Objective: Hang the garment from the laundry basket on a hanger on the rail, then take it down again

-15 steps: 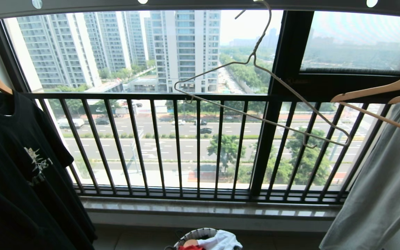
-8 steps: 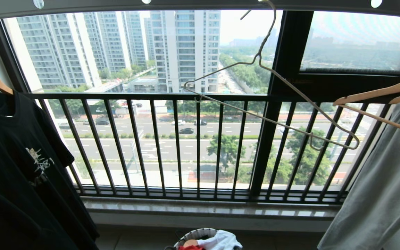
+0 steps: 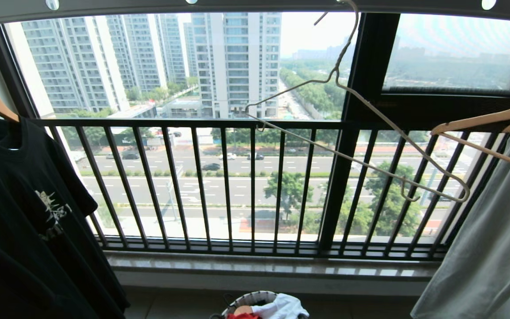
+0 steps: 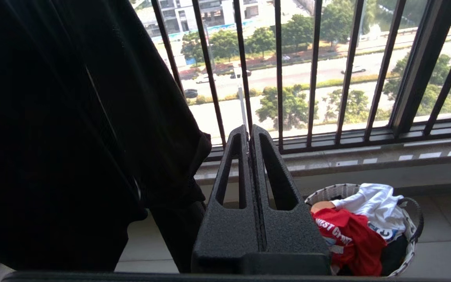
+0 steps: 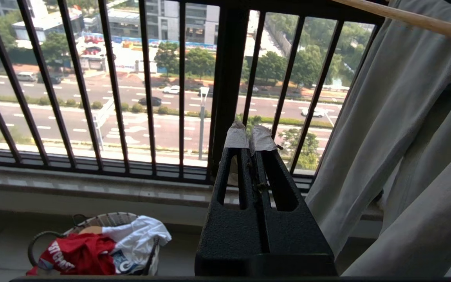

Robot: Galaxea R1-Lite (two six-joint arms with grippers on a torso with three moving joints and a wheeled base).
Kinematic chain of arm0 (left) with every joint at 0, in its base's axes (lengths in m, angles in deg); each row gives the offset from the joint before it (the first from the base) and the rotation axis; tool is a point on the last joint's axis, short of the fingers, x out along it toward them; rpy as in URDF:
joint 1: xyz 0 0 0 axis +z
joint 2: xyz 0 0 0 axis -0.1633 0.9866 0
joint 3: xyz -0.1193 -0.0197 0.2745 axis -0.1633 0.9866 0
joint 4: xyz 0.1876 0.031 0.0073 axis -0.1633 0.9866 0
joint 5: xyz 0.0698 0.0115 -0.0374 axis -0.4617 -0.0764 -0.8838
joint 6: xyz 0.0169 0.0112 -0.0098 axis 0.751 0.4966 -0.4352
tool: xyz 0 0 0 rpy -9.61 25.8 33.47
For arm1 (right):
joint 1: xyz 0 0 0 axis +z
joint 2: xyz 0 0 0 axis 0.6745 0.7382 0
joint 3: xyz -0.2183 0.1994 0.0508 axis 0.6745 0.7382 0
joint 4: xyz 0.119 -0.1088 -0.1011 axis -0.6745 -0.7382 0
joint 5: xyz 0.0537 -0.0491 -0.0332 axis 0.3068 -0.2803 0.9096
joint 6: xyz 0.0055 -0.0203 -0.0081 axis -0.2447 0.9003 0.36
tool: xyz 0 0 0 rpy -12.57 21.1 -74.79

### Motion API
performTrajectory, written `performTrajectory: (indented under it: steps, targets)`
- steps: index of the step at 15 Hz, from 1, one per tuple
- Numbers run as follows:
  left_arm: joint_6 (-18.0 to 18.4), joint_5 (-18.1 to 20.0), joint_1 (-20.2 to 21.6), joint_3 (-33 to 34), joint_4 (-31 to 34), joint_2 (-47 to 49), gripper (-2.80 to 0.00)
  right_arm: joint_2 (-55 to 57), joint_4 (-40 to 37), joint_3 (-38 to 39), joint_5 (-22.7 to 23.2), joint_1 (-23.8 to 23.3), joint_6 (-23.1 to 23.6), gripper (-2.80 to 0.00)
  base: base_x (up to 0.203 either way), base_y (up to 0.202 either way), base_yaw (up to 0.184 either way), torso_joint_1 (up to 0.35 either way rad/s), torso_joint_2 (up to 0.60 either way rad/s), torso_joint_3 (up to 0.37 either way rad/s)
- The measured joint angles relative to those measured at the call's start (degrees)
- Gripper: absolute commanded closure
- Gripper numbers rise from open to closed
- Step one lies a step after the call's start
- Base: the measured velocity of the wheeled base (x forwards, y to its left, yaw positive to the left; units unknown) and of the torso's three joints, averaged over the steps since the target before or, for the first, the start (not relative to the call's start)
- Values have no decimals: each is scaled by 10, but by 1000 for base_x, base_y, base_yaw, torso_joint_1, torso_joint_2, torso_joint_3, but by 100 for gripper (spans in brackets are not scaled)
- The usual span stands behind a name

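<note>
Overhead, the grey rail (image 3: 255,5) crosses the top of the head view, and from it the bare wire hanger (image 3: 372,117) dangles by its hook, tilted with its right end lower, in front of the black railing (image 3: 237,186). Far left hangs a black T-shirt (image 3: 20,212) on a wooden hanger; far right, a pale grey garment (image 3: 489,239) on another. Down on the floor below the sill stands the basket (image 4: 407,231) — the red shirt (image 4: 350,241) lies crumpled in it, part of its white print showing, against a white garment (image 4: 374,205) on its right. Neither arm appears in the head view. Left gripper (image 4: 249,135): fingers pressed together with nothing between them, raised beside the black T-shirt, the basket low and to its right. Right gripper (image 5: 251,137): fingers likewise together and empty — their tips wrapped in pale tape — near the grey garment, the basket low and to its left.
</note>
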Motion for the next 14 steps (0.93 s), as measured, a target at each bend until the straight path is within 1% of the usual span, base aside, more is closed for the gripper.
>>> performTrajectory:
  steps: [1,2,3,5,6,9,12,14]
  targets:
    - [12,-3,0,37,-33,-3,0,-6,39,43,2,0,0,0,0,0,0,0,0,0]
    - [7,-7,0,59,-61,-4,0,-9,83,85,4,-1,6,0,0,0,0,0,0,0]
    - [-9,-10,0,69,-73,-4,0,-12,128,127,9,-1,15,0,0,0,0,0,0,0]
    - [-21,-10,0,76,-58,-5,0,-15,211,203,30,-1,41,0,0,0,0,0,0,0]
    - [-22,-9,0,77,-58,-5,0,-16,217,218,40,-1,47,0,0,0,0,0,0,0]
    - [-23,-7,0,78,-57,-5,0,-17,184,233,44,-1,47,0,0,0,0,0,0,0]
    - [-36,-11,0,78,-57,-5,0,-17,175,234,42,-1,10,0,0,0,0,0,0,0]
    - [-57,-13,0,79,-57,-5,0,-17,178,235,36,-1,-23,0,0,0,0,0,0,0]
